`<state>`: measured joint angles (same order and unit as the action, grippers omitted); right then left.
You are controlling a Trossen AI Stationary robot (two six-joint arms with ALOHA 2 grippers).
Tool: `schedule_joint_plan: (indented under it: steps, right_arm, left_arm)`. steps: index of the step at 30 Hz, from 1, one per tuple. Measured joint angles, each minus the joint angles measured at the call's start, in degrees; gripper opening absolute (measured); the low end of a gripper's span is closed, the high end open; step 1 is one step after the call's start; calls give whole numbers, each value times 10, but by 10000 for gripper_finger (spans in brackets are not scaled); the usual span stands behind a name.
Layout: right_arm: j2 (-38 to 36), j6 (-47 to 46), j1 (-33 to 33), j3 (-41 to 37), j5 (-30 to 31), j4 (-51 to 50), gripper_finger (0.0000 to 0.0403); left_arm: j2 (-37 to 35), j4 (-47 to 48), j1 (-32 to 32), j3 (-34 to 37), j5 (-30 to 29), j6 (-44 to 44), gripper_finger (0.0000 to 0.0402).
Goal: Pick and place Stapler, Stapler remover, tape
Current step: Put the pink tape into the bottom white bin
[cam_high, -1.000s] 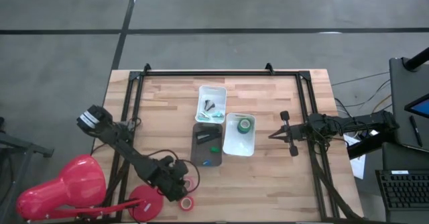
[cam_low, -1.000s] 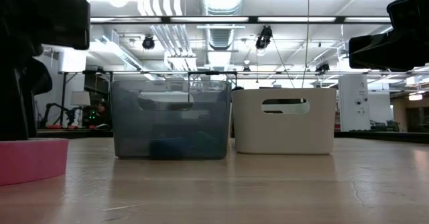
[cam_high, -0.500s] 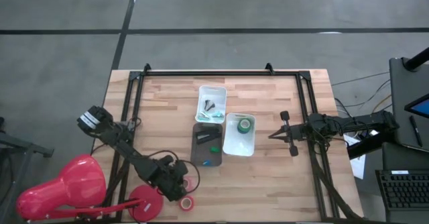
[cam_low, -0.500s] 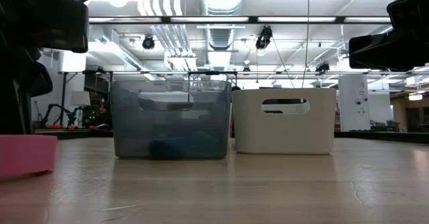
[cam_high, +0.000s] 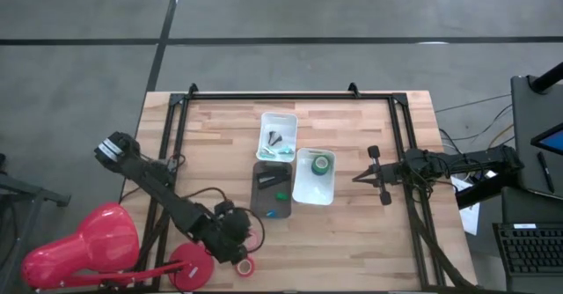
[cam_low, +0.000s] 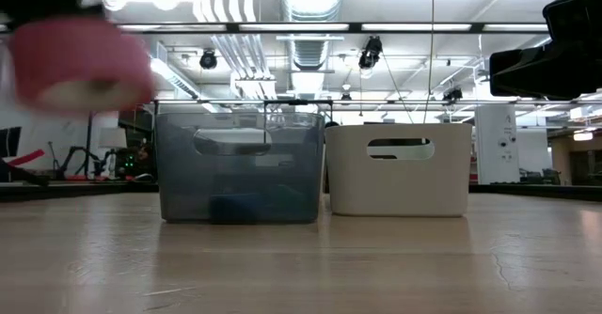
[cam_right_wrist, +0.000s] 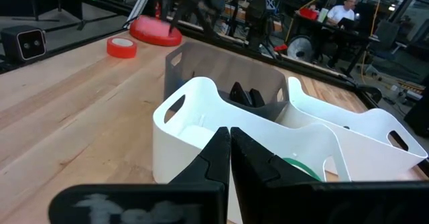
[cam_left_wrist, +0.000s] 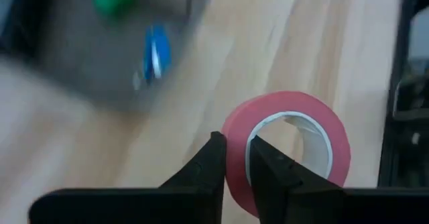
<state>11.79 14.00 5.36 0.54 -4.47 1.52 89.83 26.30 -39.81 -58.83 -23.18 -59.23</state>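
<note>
A red tape roll [cam_left_wrist: 295, 120] is in my left gripper [cam_left_wrist: 236, 158], near the table's near-left part [cam_high: 239, 241]. In the low view the red tape roll [cam_low: 80, 58] is up in the air and blurred. A second red roll [cam_high: 245, 266] lies flat by the near edge. A green roll [cam_high: 322, 163] sits in a white tray [cam_high: 303, 188]. A small blue piece [cam_high: 273, 212] sits in the grey tray [cam_high: 262, 195]. My right gripper [cam_high: 356, 179] waits, shut, right of the trays. My left gripper pinches the red roll's wall [cam_left_wrist: 234, 140], one finger inside the open centre [cam_left_wrist: 263, 163] and one outside [cam_left_wrist: 213, 160]. The fingers come from above, slanting. The roll is lifted clear of the table and sits tilted.
A second white tray [cam_high: 278, 135] with small dark items stands behind the grey one. A red lamp-like object [cam_high: 84, 246] and its red disc base [cam_high: 189, 266] sit at the near-left corner. A black frame [cam_high: 264, 96] runs along the far and side edges.
My left gripper has risen with the red roll. A second ago the roll rested on the table at the low view's left edge, then slid further left, and now it hangs well above the wood. The right arm has kept still.
</note>
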Motion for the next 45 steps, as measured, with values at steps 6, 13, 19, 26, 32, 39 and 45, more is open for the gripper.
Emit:
schedule_joint_plan:
  steps: [6, 13, 19, 26, 32, 39, 45]
  right_arm:
    - [0, 1, 0, 0, 0, 0, 9]
    - [0, 0, 0, 0, 0, 0, 9]
    - [0, 0, 0, 0, 0, 0, 9]
    - [0, 0, 0, 0, 0, 0, 9]
    - [0, 0, 0, 0, 0, 0, 9]
    - [0, 0, 0, 0, 1, 0, 9]
    - [0, 0, 0, 0, 0, 0, 9]
  left_arm:
    - [-18, -49, 13, -34, -239, 172, 42]
    - [-7, -205, 94, -36, -338, 293, 63]
    - [24, -273, 193, -35, -202, 313, 47]
    - [59, -358, 280, -35, -32, 331, 58]
    - [83, -355, 326, -44, -13, 349, 57]
    - [132, -351, 349, -79, 95, 352, 53]
    - [182, -224, 354, -165, 119, 355, 56]
